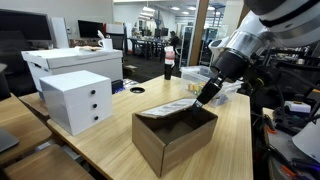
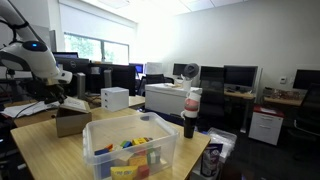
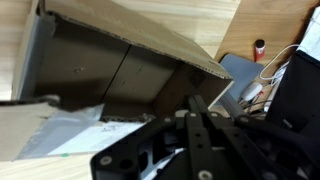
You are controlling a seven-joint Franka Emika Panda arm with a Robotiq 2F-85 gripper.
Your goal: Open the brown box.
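Note:
The brown box stands on the wooden table with its top open and its plain brown inside showing. Its flap lid with the white label is lifted and tilts back toward the arm. My gripper is at the flap's far edge, just above the box's rear rim. In the wrist view the fingers are pressed together over the box's inside, with the labelled flap beside them. The box and gripper are small in an exterior view.
A white drawer cabinet and a large white box stand beside the brown box. A clear plastic bin with colourful items and a bottle are on the table. Cables and a grey pad lie behind the box.

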